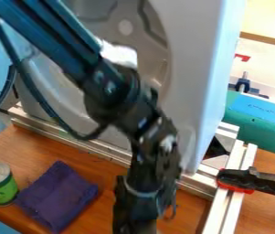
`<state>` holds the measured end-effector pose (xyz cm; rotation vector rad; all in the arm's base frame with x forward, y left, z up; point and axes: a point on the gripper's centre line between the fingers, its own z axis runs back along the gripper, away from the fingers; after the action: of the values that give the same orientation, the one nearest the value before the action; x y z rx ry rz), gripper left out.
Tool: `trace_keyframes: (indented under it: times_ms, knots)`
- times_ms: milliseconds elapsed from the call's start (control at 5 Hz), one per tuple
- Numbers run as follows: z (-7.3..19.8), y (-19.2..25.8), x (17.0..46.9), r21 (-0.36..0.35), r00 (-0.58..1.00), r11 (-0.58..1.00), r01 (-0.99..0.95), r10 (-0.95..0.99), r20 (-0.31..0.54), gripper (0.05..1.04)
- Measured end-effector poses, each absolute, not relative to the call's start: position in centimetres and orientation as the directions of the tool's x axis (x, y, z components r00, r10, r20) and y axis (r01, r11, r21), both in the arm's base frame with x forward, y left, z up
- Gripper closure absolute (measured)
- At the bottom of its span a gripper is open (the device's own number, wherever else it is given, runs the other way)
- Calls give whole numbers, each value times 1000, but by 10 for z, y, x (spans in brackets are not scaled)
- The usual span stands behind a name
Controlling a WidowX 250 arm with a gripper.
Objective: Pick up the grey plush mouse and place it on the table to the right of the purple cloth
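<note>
The black gripper point(140, 208) hangs at the bottom centre, in front of a metal rail and the wooden surface. A folded purple cloth point(57, 196) lies on the wood to the left of it, apart from it. At the cloth's left corner a green can point(2, 185) with a pale grey lid stands upright. Whether anything is held cannot be seen.
Behind the arm stands a large pale appliance front point(188, 68), with a round blue-rimmed door point(2, 89) at the left. Metal rails point(226, 205) run along its base and toward the lower right. A black and red clamp point(255, 182) grips the right rail.
</note>
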<state>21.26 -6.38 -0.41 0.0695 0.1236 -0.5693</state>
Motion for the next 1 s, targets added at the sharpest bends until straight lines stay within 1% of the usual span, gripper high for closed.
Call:
trace_keyframes:
  times_ms: [200,400,600,800,1000]
  knots:
    - [18,-54,245,47,889,888,457,-455,-51,779]
    - [8,-24,269,50,941,942,333,-328,-84,779]
    - [-18,9,287,81,948,961,264,-243,-206,779]
    - [-28,24,282,91,936,968,234,-199,-289,779]
    - [-42,35,281,68,923,969,236,-202,-327,779]
